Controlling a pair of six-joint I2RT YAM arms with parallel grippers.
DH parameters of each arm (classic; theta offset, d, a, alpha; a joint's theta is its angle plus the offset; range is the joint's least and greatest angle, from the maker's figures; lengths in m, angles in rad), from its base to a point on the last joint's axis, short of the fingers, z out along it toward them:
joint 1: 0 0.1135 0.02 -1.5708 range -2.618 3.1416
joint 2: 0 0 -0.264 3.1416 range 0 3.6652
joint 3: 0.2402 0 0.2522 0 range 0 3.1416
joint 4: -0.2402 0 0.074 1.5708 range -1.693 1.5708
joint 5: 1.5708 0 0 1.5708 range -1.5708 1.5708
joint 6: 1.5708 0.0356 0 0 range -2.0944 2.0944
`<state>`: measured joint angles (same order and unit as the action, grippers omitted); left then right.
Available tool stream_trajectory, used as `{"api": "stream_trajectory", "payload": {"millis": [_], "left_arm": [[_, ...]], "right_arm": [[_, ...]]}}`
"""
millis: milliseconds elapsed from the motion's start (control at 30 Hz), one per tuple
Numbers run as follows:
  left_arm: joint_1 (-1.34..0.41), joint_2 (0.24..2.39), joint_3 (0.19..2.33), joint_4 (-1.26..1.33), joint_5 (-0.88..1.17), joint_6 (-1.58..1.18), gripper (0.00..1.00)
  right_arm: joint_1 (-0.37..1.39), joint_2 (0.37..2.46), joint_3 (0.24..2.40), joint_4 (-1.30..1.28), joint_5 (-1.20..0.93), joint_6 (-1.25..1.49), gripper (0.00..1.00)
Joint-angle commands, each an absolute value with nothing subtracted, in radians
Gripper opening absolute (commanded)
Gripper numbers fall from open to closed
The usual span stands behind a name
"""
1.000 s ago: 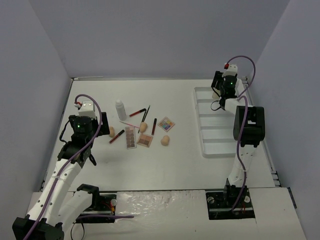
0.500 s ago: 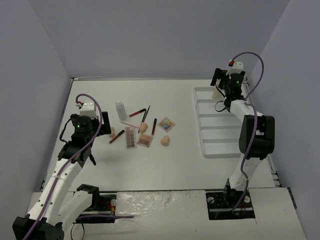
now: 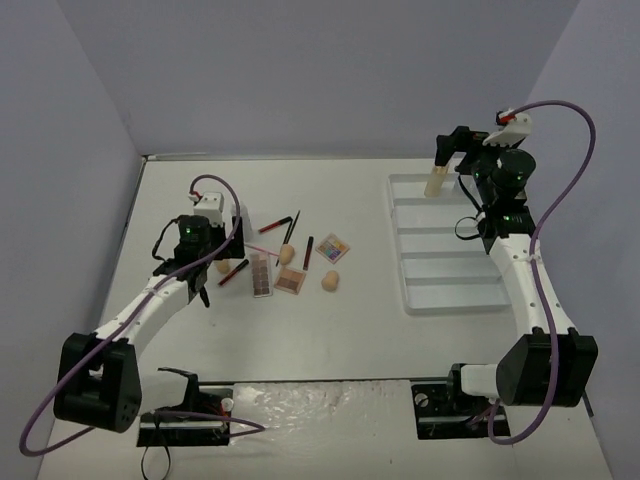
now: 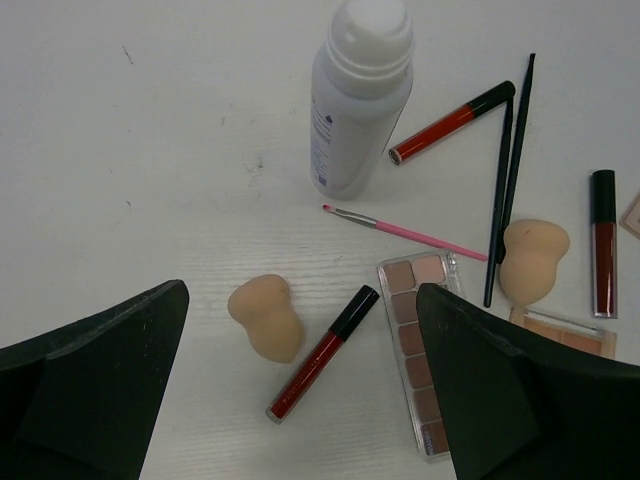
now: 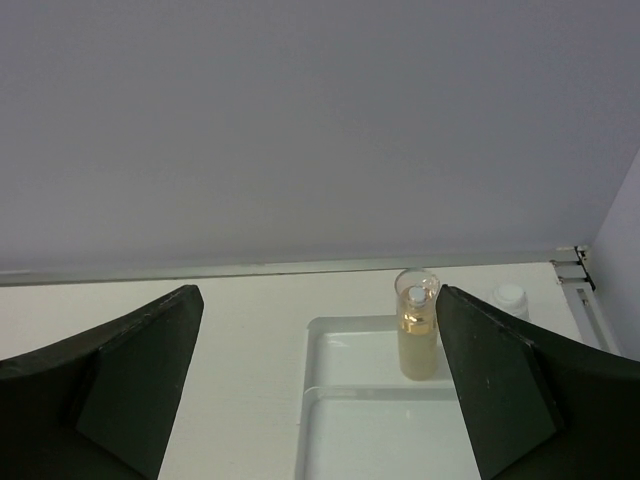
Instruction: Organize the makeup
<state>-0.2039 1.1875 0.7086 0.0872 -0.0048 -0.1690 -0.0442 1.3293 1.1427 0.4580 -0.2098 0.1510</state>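
Amber bottle (image 3: 434,183) now stands upright in the far compartment of the tray (image 3: 440,268). Our right hand (image 3: 450,148) has let it go and drawn back, jaws wide and empty, so that piece is placed. Our left hand (image 3: 218,248), wide too, has swung out over the pile on the bench (image 3: 350,320), with a sponge (image 4: 265,318) and lip tube (image 4: 322,352) below its jaws and the white bottle ahead, likely next.

white compartmented tray (image 3: 440,268) on the right side of white table (image 3: 360,330); grey walls (image 3: 300,80) behind
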Motion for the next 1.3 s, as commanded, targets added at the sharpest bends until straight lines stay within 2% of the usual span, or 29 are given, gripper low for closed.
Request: {"api": "stream_trajectory", "payload": {"millis": [0, 233, 367, 800, 933, 967, 1033, 1167, 1267], "left_arm": [[-0.209, 1.303, 0.761, 0.392, 0.011, -0.143, 0.97], [-0.206, 1.474, 0.739, 0.65, 0.024, -0.129, 0.97], [-0.189, 1.539, 0.76, 0.7, 0.052, -0.158, 0.97], [-0.189, 1.686, 0.818, 0.815, 0.079, -0.191, 0.83], [-0.189, 1.707, 0.825, 0.837, 0.083, -0.204, 0.71], [-0.189, 1.709, 0.827, 0.844, 0.085, -0.207, 0.65], [-0.189, 1.711, 0.828, 0.855, 0.088, -0.212, 0.43], [-0.189, 1.682, 0.845, 0.839, 0.103, -0.203, 0.19], [-0.189, 1.641, 0.871, 0.801, 0.14, -0.179, 0.08]], "right_arm": [[-0.024, 1.228, 1.103, 0.498, -0.297, 0.251, 1.0], [0.02, 1.136, 1.074, 0.416, -0.339, 0.218, 1.0], [0.053, 1.112, 1.061, 0.377, -0.346, 0.181, 1.0], [0.127, 1.101, 1.024, 0.356, -0.39, 0.145, 1.0], [0.135, 1.098, 1.022, 0.337, -0.386, 0.123, 1.0], [0.137, 1.098, 1.023, 0.334, -0.385, 0.119, 1.0], [0.145, 1.101, 1.024, 0.328, -0.391, 0.111, 1.0], [0.155, 1.11, 1.036, 0.314, -0.4, 0.095, 1.0], [0.163, 1.116, 1.057, 0.297, -0.424, 0.087, 0.99]]}}
